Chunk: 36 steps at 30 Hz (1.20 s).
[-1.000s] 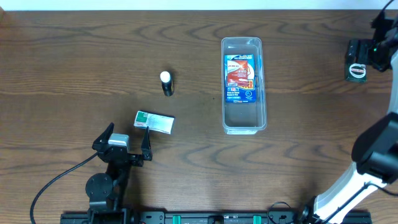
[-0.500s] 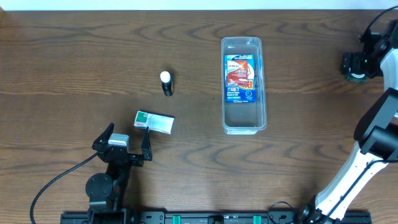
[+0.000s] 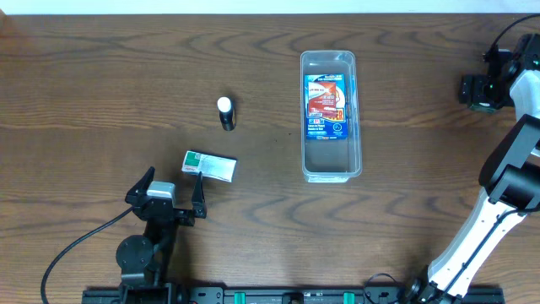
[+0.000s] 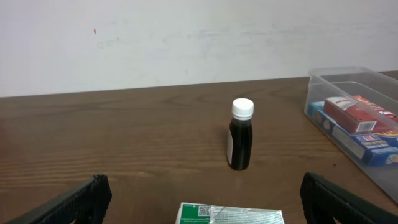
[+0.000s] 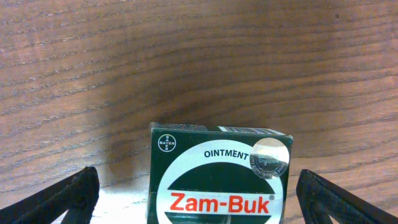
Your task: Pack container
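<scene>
Container mid-table; left gripper wide near front edge; right gripper wide astride ointment box, far right

Wide bare table lies right of the container, while a small bottle and a flat box stand in the way on its left.
</scene>
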{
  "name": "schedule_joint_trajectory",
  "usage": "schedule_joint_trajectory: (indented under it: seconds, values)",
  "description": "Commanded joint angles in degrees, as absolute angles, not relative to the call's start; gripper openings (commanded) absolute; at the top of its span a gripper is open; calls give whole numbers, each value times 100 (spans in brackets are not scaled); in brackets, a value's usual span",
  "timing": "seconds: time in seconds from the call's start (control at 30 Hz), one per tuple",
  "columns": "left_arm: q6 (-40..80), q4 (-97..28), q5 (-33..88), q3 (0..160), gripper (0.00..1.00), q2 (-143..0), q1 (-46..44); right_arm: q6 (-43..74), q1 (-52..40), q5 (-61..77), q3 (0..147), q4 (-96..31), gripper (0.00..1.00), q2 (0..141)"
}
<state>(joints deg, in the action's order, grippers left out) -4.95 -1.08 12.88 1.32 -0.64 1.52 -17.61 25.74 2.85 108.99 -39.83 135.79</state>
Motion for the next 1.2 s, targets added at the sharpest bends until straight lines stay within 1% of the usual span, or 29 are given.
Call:
schedule_joint_trajectory:
  seconds: [0.0,0.4,0.5,0.53,0.57,0.6,0.63,0.67,0.7,1.17]
  values:
    - [-534,-292,1302,23,98,-62,191,-1717,2648,327,10895,-3992,99,13708]
    - [-534,-292,1302,23,98,-62,191,-1671,2663,327,10895,-4060,99,13837]
    - [-534,-294,1304,23,98,-62,191,-1669,2663,329,10895,-4077,98,13837]
    - [-534,-292,1302,23,98,-62,191,-1669,2663,329,10895,-4084,96,13837]
    - [-534,-292,1302,23,98,-62,191,-1651,2663,327,10895,-4093,93,13837]
    - [-534,-292,1304,23,98,-62,191,-1575,2668,327,10895,-4095,80,13837]
    - [-534,-292,1302,23,98,-62,191,-1498,2674,327,10895,-4093,74,13837]
    - [-534,-294,1304,23,98,-62,191,-1459,2683,329,10895,-4093,69,13837]
    - [-534,-292,1304,23,98,-62,191,-1393,2694,327,10895,-4091,67,13837]
    - [-534,-292,1304,23,98,-62,191,-1037,2768,351,10908,-4136,68,13786]
